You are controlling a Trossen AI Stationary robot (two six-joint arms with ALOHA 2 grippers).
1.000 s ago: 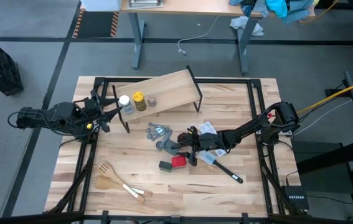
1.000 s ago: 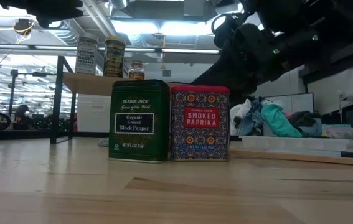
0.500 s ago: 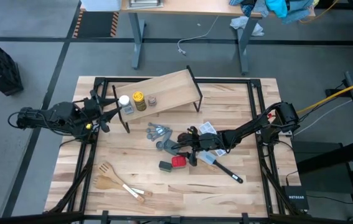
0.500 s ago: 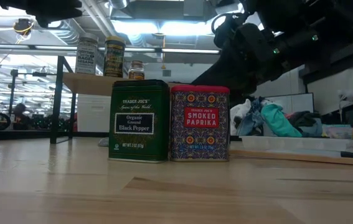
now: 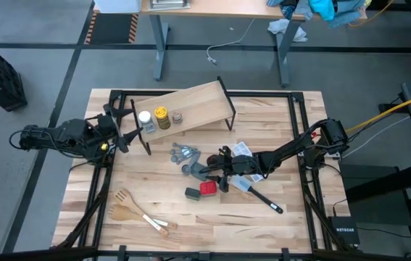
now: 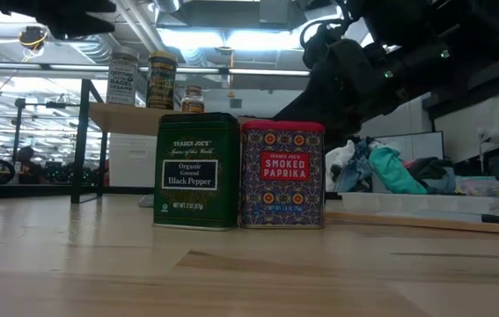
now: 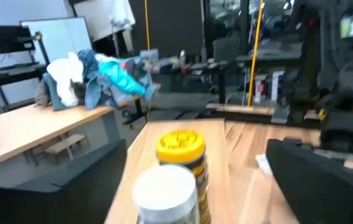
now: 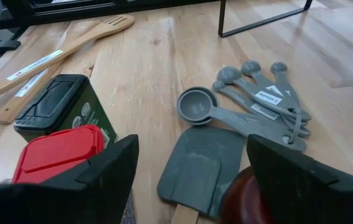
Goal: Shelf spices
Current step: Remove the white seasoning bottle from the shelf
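The shelf [image 5: 191, 105] stands at the table's far side. On its left end stand the white-capped jar [image 5: 145, 117], the yellow-capped jar [image 5: 162, 114] and the tiny grey-brown jar [image 5: 177, 117]. My left gripper [image 5: 124, 129] is open, level, just left of the white-capped jar [image 7: 164, 193], with one finger [image 7: 325, 180] beside it and apart from it. The red tin [image 5: 206, 188] and the dark tin [image 5: 193, 193] stand side by side on the table. My right gripper [image 5: 219, 177] hangs open just behind them, slanting down, with the red tin [image 8: 61, 155] by one finger.
Grey measuring spoons [image 8: 257, 96], a grey spatula blade [image 8: 204, 162] and a round dark-red dish [image 8: 244, 193] lie under and ahead of my right gripper. Wooden utensils [image 5: 140, 214] lie at the near left. The shelf's right half is bare wood.
My left gripper has opened by the white-capped jar, which stays upright on the shelf's left end. My right gripper and both tins have kept still.
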